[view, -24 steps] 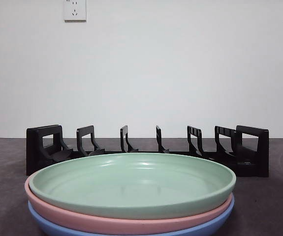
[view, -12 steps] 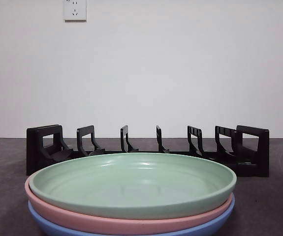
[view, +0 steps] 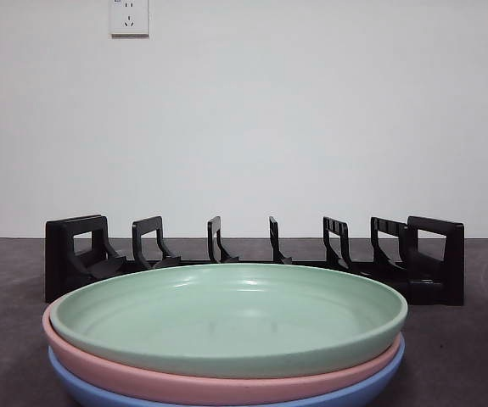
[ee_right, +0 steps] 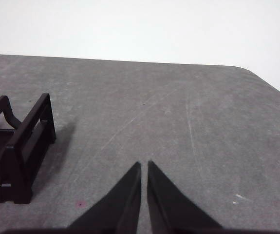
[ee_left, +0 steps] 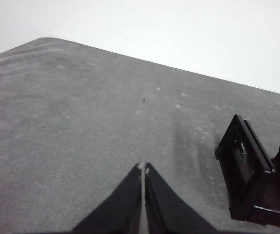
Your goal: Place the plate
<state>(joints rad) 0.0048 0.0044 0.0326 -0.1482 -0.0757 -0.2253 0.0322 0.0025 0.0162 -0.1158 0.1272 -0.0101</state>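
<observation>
A stack of three plates sits close in the front view: a green plate (view: 227,318) on top, a pink plate (view: 184,383) under it, a blue plate (view: 99,392) at the bottom. Behind them stands an empty black plate rack (view: 252,259) with several upright dividers. My left gripper (ee_left: 143,168) is shut and empty above bare table, beside one end of the rack (ee_left: 256,180). My right gripper (ee_right: 143,165) is shut and empty above bare table, beside the rack's other end (ee_right: 18,151). Neither gripper shows in the front view.
The grey table (view: 481,356) runs to a white wall with two sockets (view: 129,17). The table's far corners show in both wrist views (ee_left: 42,41).
</observation>
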